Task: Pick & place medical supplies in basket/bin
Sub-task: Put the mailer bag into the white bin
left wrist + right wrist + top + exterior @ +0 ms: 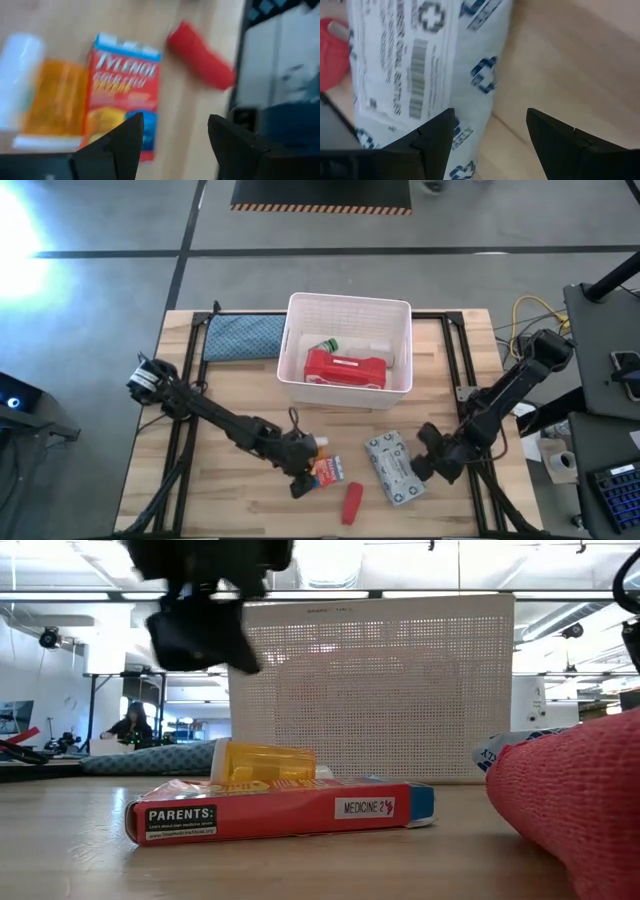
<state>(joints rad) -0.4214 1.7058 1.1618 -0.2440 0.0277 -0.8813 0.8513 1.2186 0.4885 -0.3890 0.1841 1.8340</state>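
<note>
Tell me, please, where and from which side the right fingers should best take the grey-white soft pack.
The grey-white soft pack lies flat on the table, long and narrow, clear of the red tube. The open right gripper waits at its outer long edge. Probably best: come down from above and pinch across the narrow width near the middle, where the soft body should give.

Robotics lab or workshop, not a home. Butcher-block table [240, 390] on a black frame over a grey concrete floor [100, 280] with taped lines and a hazard-striped mat [320, 208]. Low view: open industrial ceiling with strip lights [560, 592], white walls, a person [130, 726] seated at a bench (far back). Keyboard [612, 485] and yellow cables [530, 315] beside the table.
</note>
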